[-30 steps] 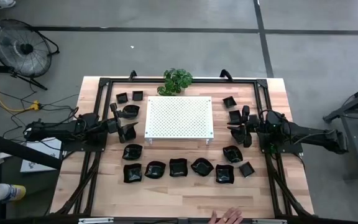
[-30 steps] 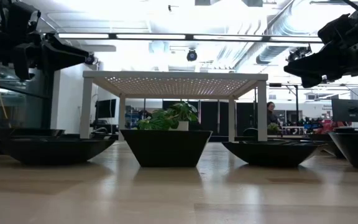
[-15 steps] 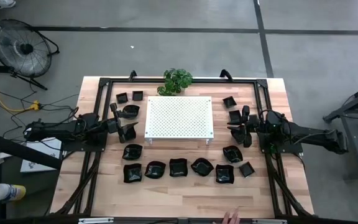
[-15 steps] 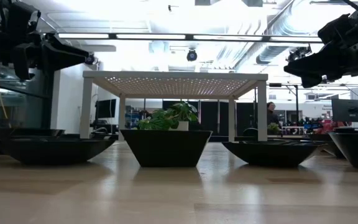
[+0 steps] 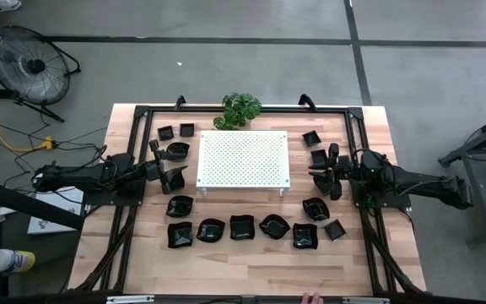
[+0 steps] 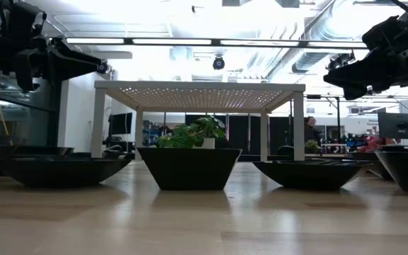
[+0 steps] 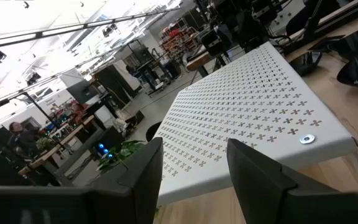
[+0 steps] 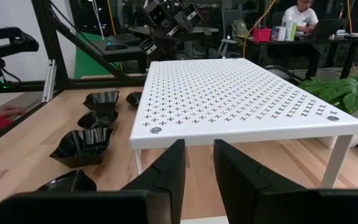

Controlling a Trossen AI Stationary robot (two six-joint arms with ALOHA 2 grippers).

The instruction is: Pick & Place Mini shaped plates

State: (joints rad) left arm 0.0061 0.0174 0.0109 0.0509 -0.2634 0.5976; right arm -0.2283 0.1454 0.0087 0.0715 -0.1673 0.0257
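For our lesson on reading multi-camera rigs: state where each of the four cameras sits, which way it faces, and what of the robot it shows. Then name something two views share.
High view: overhead, looking straight down on the table; both arms show, left end effector and right end effector flanking the white perforated board.
Low view: table height, looking level across the mini shaped plates; arms enter from above.
Left wrist view: on the left arm, facing the board past its open fingers.
Right wrist view: on the right arm, facing the board past its open fingers.
Shared: all four show the board.

Around one white perforated board (image 5: 243, 159): fourteen black mini shaped plates (image 5: 241, 227), one potted plant (image 5: 240, 110), two arms.
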